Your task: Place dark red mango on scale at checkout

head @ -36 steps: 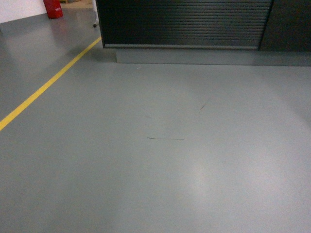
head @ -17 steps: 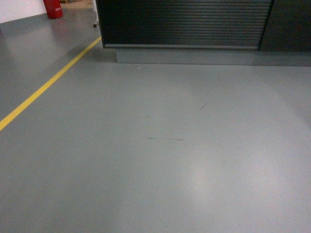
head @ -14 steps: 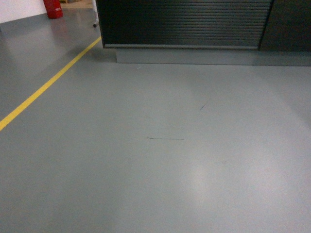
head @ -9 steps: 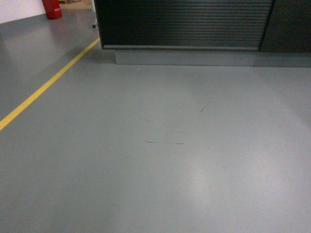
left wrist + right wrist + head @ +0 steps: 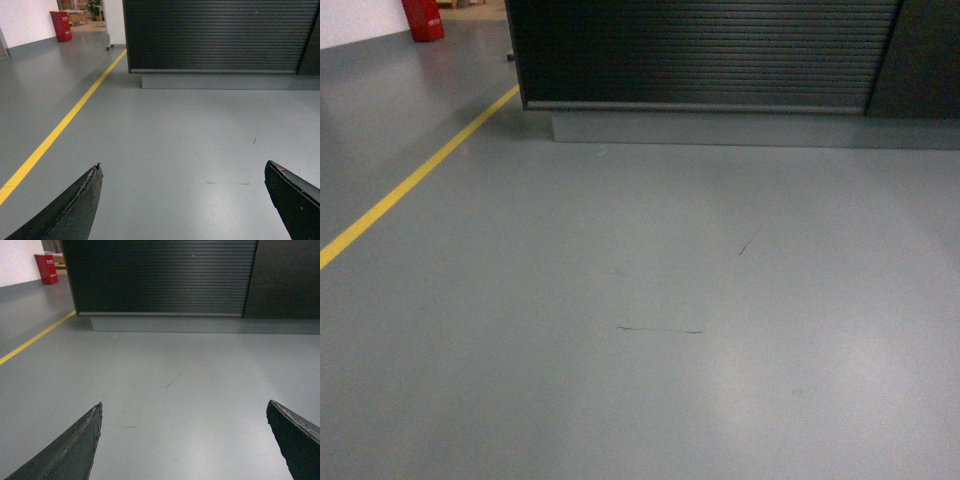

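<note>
Closer now: checkout front looms larger, top cut off | both jaws wide apart, empty

The right gripper stands with its two dark fingers spread far apart at the bottom corners, and nothing lies between them. Under them there is only the grey floor, with a short dark scratch near the middle. Ahead stands the checkout, showing its dark, horizontally ribbed front panel on a grey plinth. A yellow line crosses the floor at the left, and a red object stands far behind, beside a white wall.
</note>
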Robot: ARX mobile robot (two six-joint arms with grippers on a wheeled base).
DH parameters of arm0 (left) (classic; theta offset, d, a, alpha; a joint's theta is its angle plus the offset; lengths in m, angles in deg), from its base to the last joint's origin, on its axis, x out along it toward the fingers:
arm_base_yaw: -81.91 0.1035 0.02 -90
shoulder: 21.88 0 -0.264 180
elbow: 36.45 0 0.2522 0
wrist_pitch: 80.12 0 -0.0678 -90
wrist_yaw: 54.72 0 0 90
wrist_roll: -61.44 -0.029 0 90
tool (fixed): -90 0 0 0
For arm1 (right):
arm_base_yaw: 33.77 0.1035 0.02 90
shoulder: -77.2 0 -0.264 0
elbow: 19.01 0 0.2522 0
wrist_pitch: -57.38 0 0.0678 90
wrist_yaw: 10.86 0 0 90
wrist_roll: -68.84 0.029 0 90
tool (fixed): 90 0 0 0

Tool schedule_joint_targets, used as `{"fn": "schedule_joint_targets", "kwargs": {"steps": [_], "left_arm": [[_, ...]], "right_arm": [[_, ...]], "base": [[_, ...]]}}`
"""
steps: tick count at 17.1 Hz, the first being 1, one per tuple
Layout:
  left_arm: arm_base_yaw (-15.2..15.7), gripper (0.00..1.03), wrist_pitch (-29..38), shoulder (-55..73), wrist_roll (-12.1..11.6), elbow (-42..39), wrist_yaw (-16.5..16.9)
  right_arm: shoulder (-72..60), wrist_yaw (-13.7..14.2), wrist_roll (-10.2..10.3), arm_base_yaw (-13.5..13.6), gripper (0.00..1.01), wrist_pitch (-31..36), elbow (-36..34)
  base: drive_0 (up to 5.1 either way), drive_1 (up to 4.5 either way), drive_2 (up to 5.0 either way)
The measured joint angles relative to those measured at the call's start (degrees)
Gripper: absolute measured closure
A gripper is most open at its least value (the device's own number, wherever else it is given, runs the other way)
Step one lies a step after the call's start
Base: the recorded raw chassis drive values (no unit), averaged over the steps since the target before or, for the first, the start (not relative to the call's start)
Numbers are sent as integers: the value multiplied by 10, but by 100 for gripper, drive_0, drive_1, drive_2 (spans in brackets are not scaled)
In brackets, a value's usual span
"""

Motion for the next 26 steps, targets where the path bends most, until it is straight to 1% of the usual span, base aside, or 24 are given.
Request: {"fn": "schedule_joint_targets", "kwargs": {"steps": [26], "left_arm": [[0, 5, 0, 0, 0, 0, 0]], "right_arm": [[0, 0, 0, 0, 3, 1, 0]], "base": [[-3, 414, -419]]}}
